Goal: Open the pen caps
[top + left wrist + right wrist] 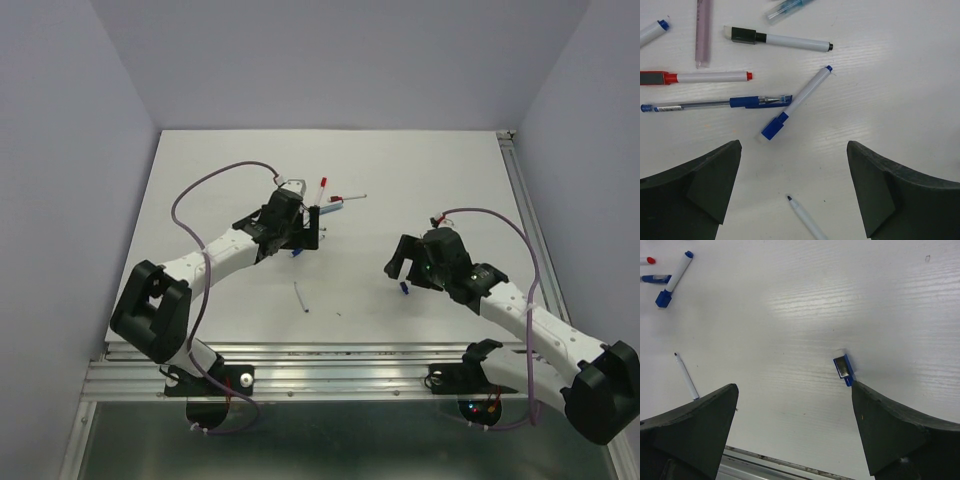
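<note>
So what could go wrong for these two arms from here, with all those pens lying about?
The blue marker lies against the tip of the blue gel pen, so the open left gripper might drag both when it grabs one. A loose blue cap lies on the table well below the open right gripper; a careless descent could knock it away. The uncapped thin pen could roll if nudged.

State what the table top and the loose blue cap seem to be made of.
The table top looks like white laminate or painted wood: faint grain lines, soft sheen. The blue cap is probably moulded plastic: smooth, even colour, hollow end.
</note>
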Controlling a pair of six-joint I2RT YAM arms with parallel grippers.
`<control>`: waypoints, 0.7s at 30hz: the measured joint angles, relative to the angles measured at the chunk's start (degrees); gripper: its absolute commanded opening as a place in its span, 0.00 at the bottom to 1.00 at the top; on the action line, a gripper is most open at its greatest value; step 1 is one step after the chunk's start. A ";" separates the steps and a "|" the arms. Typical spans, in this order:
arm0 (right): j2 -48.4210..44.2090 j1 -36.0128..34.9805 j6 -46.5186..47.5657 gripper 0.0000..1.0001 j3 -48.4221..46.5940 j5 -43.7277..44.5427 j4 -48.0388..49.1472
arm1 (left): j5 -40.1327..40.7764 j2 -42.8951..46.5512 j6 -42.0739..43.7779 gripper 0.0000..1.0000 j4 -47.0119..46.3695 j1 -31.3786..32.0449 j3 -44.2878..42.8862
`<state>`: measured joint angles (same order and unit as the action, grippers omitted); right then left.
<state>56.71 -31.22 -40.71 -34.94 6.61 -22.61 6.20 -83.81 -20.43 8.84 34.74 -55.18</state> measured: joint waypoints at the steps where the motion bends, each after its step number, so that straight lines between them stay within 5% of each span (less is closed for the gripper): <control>1: 0.00 0.00 0.11 1.00 0.00 -0.07 -0.04 | -0.48 -1.31 0.48 0.94 -0.22 -0.48 0.00; 21: -6.73 0.00 1.11 1.00 0.33 1.79 -4.50 | -2.75 -13.60 4.39 0.91 -2.21 -1.46 -0.04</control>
<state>49.98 -31.22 -39.59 -34.61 8.40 -27.11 3.44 -97.41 -16.03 6.63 33.28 -55.22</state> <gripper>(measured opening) 0.998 0.920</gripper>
